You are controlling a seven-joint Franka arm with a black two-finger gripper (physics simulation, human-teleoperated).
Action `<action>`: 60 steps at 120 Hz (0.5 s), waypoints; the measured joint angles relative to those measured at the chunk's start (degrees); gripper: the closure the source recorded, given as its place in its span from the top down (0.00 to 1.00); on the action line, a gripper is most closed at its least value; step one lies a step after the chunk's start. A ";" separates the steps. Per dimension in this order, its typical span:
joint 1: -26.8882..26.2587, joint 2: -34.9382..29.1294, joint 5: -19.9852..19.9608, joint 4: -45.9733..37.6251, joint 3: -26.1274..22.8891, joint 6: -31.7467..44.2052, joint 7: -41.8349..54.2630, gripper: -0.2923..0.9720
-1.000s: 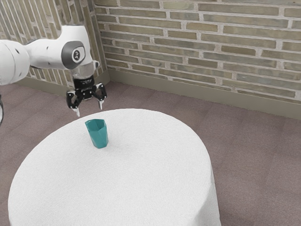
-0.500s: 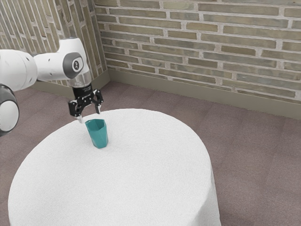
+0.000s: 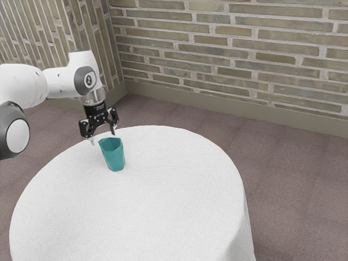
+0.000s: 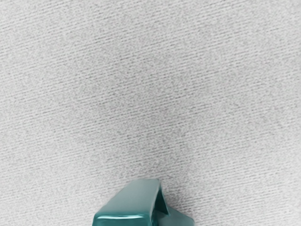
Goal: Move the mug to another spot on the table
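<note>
Here the teal mug (image 3: 112,154) stood upright on the white-clothed table (image 3: 163,206), toward the exterior view's left, its long axis vertical and mouth up. The hand (image 3: 102,134) hovered just above its rim, fingers spread.

Claw (image 3: 103,136) dropped lower, nearer mug (image 3: 112,154) rim.

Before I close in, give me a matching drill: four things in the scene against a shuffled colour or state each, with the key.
Things:
1. mug
2. gripper
3. table
4. wall

Descriptions:
A. brick, behind the table
B. teal, standing upright
C. black, fingers open
D. round, covered in white cloth

Pairs: 1-B, 2-C, 3-D, 4-A
</note>
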 joint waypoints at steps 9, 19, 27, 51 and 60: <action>0.82 0.74 -0.05 0.77 -0.95 -0.09 0.86 0.77; 1.63 1.25 -0.82 1.03 -1.48 -0.19 1.69 0.77; 2.00 1.74 -1.65 1.11 -1.73 -0.24 2.36 0.77; 2.75 2.69 -3.03 1.18 -2.58 -0.34 4.14 0.77; 2.91 3.00 -3.44 1.22 -2.63 -0.36 4.71 0.77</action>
